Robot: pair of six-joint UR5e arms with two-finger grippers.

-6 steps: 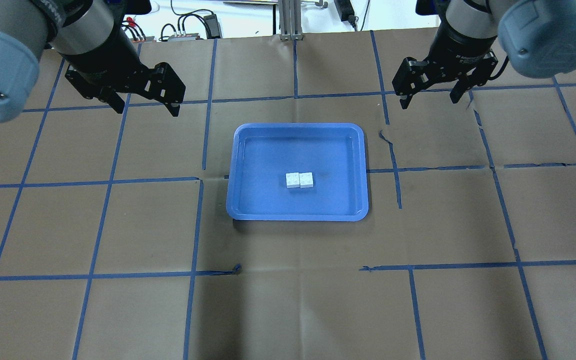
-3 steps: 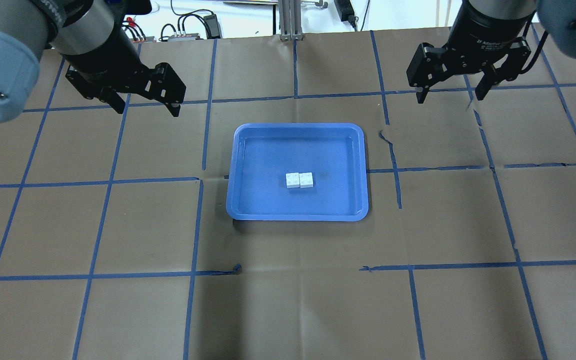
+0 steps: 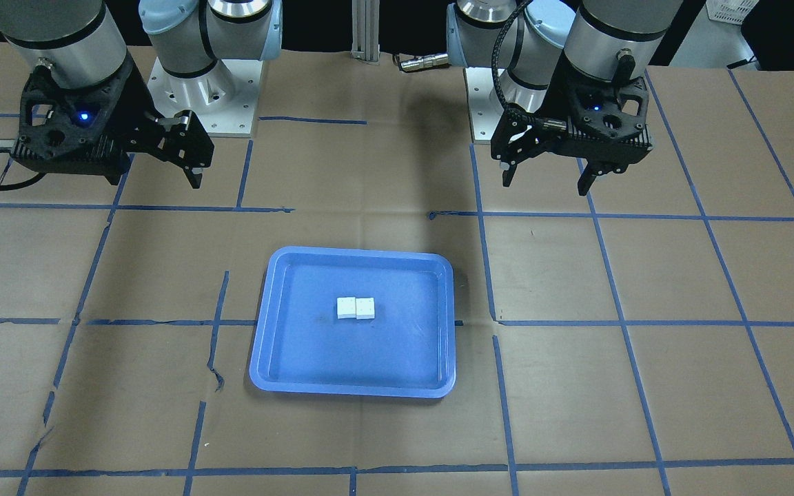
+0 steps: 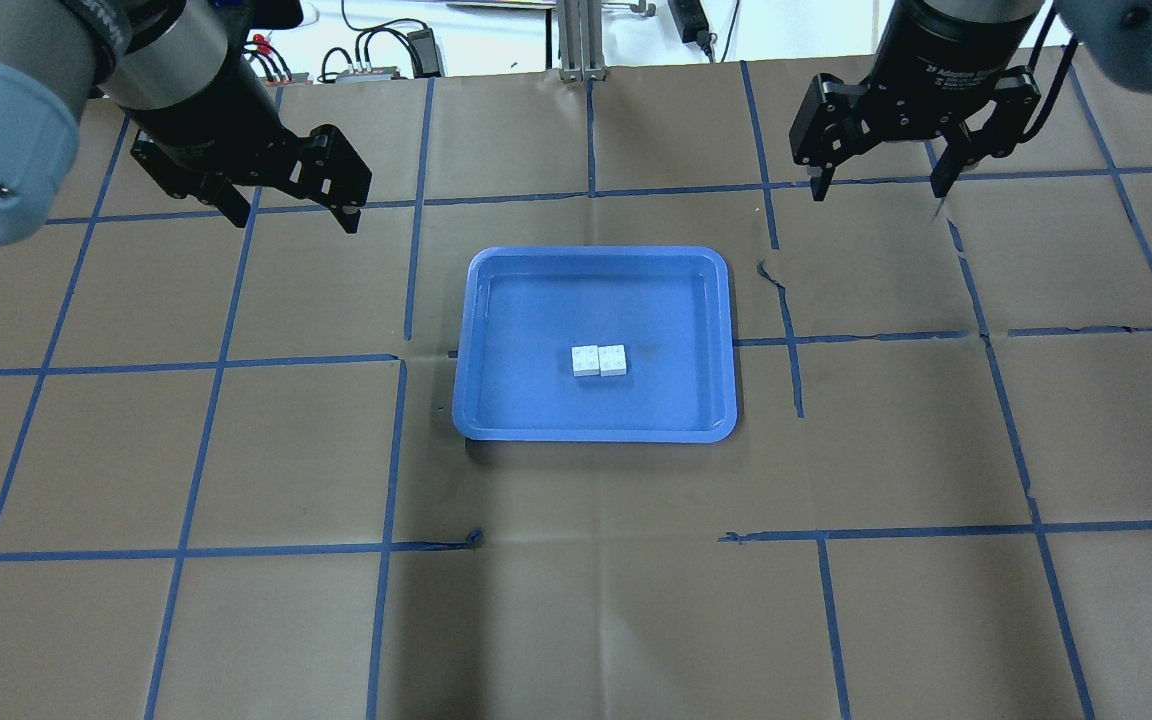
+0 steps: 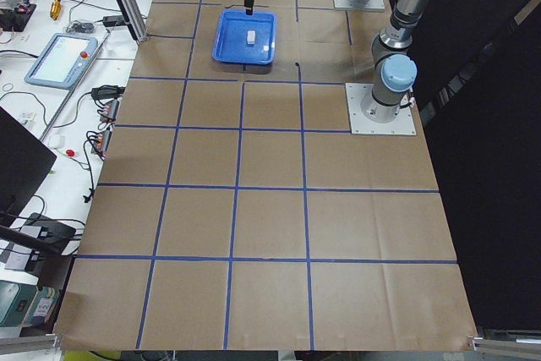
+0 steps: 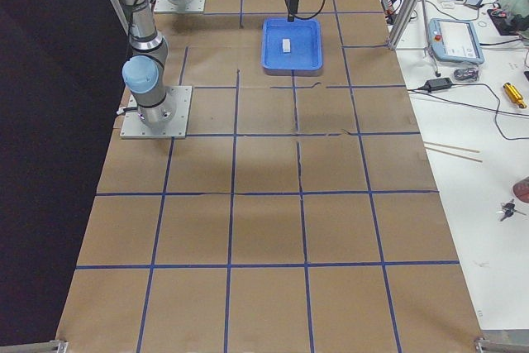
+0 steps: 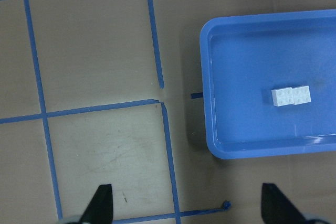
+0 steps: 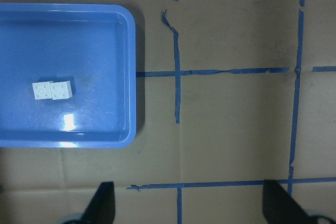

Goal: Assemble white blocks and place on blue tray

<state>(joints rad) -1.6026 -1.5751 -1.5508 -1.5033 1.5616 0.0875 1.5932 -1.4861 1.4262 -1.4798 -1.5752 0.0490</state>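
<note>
The blocks [image 4: 599, 360] lie side by side, touching, near the middle of the tray [image 4: 596, 435]. The left tool [image 4: 293, 215] and the right tool [image 4: 877, 190] hang over the counter [image 4: 576, 600], well apart from the tray, both spread.

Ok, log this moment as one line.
blocks: side by side in tray | left gripper: open, empty | right gripper: open, empty

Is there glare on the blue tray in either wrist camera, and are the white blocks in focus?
Right wrist view: bright reflection on the blue tray below the white blocks, which look sharp. Left wrist view: faint sheen along its lower wall, studs visible.
</note>
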